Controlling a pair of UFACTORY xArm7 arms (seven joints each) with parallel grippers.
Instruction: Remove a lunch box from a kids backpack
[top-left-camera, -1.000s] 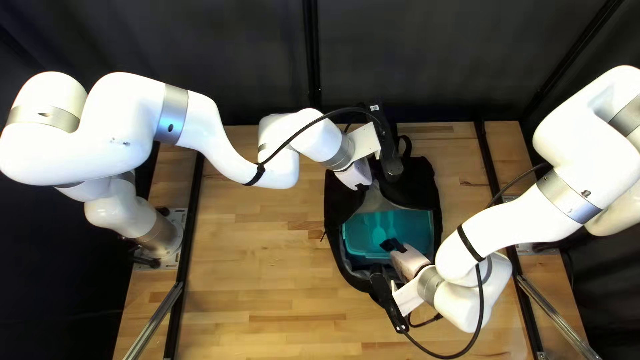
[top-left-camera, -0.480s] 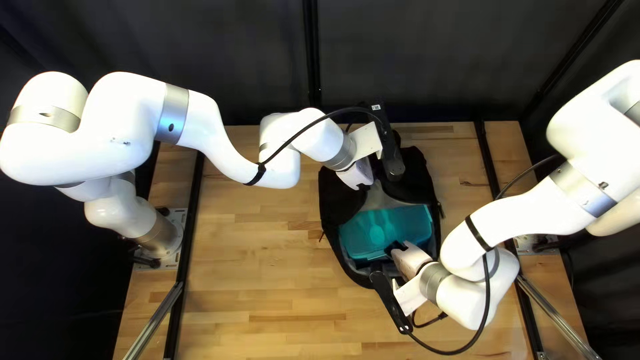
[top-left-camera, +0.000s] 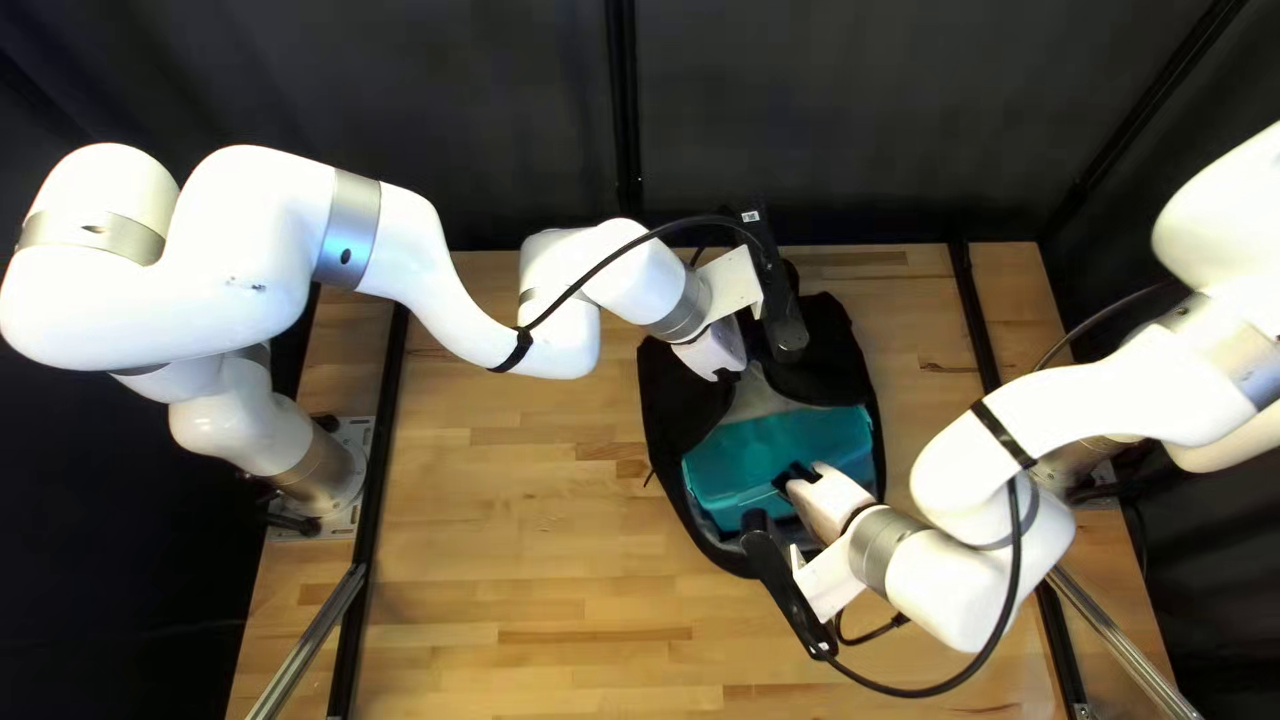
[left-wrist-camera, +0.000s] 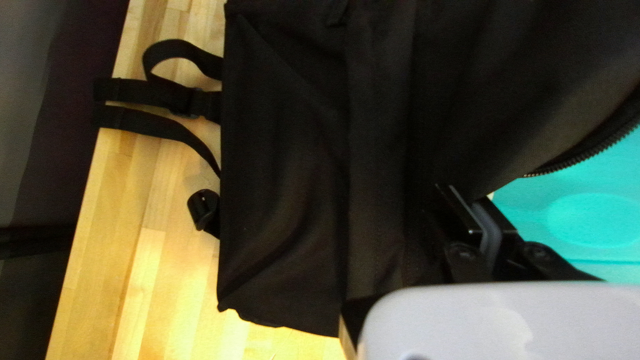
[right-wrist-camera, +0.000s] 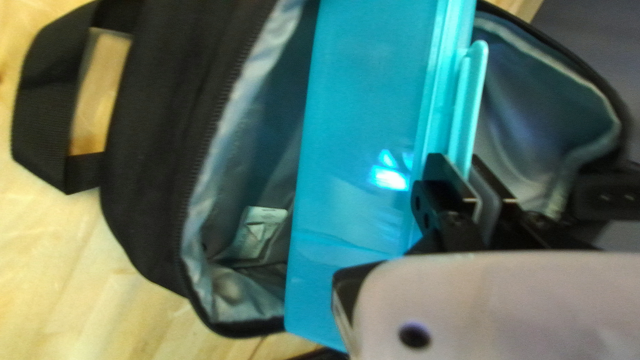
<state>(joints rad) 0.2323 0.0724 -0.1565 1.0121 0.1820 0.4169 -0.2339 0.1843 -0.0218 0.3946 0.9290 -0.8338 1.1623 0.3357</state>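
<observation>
Since the earlier frame, the right arm point(top-left-camera: 980, 467) is rising, and the lunch box point(top-left-camera: 767, 454) is tilting, exposing more of its side wall. The right gripper point(top-left-camera: 790, 476) is clamping the box's rim, its fingers point(right-wrist-camera: 445, 183) standing nearly together. The left gripper point(top-left-camera: 731, 371) is pinching the black cloth of the backpack point(top-left-camera: 843, 350), its fingers point(left-wrist-camera: 460, 210) leaving only a narrow gap. The lunch box is lying at a slant within the unzipped opening, remaining partly inside the backpack.
</observation>
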